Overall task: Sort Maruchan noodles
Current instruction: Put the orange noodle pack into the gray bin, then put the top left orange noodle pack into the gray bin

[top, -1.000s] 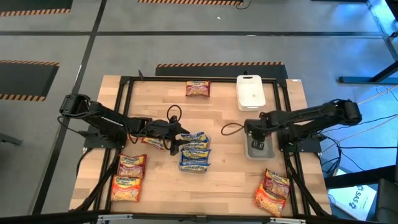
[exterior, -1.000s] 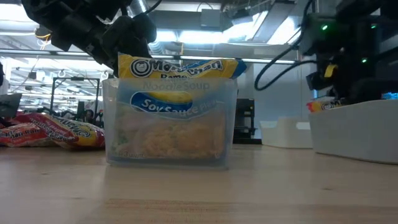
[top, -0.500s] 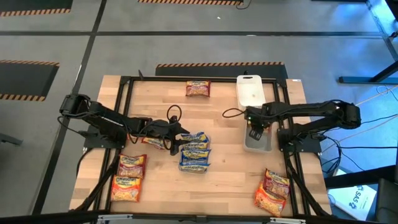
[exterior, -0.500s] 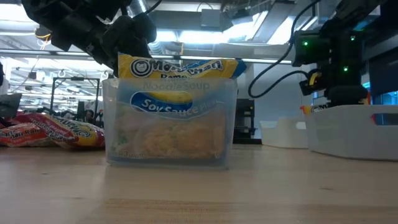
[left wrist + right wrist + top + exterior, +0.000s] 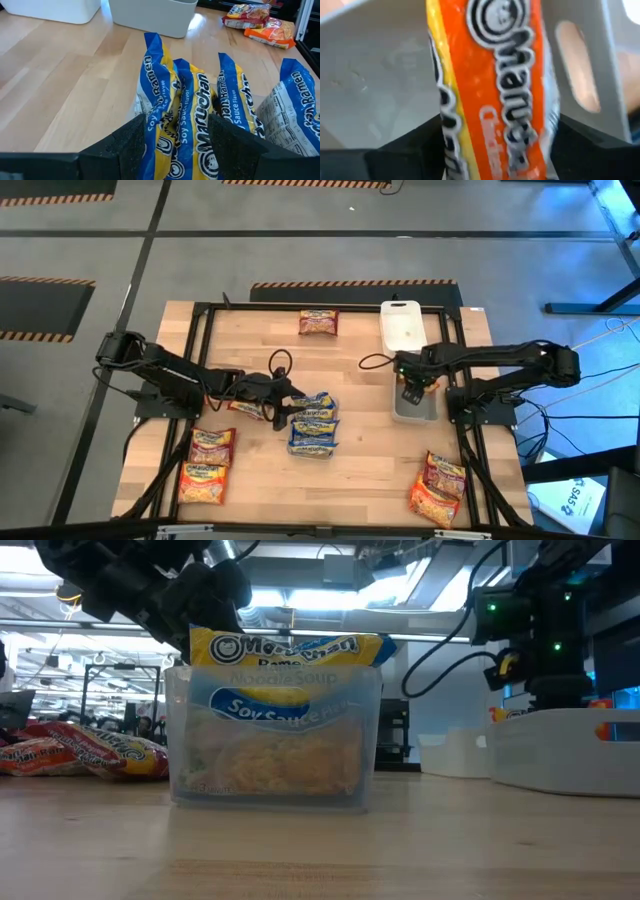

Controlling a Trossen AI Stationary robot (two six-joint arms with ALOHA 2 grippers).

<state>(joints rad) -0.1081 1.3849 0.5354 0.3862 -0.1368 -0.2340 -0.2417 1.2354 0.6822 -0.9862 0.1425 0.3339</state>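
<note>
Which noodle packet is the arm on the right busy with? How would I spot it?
Find the white bin at the table's far edge; just in front of it sits a grey bin. The right gripper hangs over that bin with an orange packet standing on edge between its fingers. The other orange packets lie flat near the table's front corners.

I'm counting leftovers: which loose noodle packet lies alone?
The flat orange-and-yellow plastic ramen packet at the table's far edge, beside the white rectangular bin; the loose packets near the front corners lie in pairs.

Two dark jointed arms with looping black cables, rough-textured black jaws, perhaps small green indicator lights.
</note>
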